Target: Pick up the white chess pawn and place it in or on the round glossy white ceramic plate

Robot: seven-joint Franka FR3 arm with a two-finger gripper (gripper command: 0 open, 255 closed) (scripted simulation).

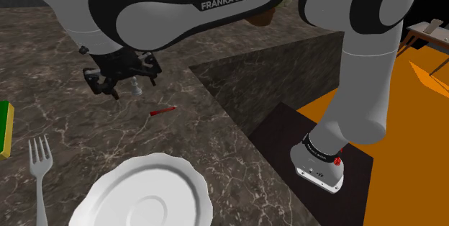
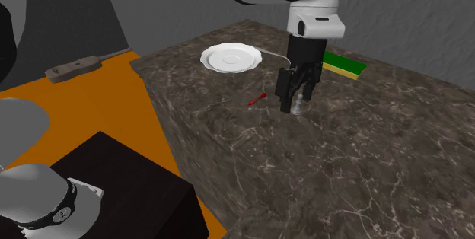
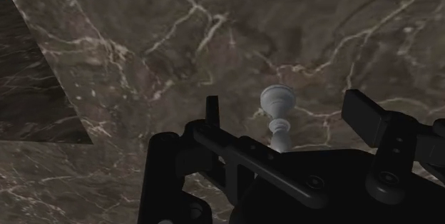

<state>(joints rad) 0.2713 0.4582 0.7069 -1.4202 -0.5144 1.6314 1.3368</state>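
Note:
A small white chess pawn (image 3: 278, 110) stands upright on the dark marble counter (image 1: 216, 138). My black gripper (image 3: 287, 115) is lowered over it and open. One finger stands on each side of the pawn and neither touches it. In the shoulder view the pawn (image 1: 135, 87) shows just beside the gripper (image 1: 126, 86). The second exterior view has the pawn (image 2: 299, 107) at the tips of the gripper (image 2: 297, 102). The round white plate (image 1: 147, 192) with a scalloped rim lies at the counter's near edge in the shoulder view. In the second exterior view the plate (image 2: 231, 57) lies left of the gripper.
A small red object (image 1: 163, 110) lies on the counter between pawn and plate. A grey fork (image 1: 39, 174) lies left of the plate, a green and yellow sponge (image 1: 6, 127) beyond it. The counter drops off to an orange floor (image 1: 410, 152) with the dark stand (image 2: 114, 184).

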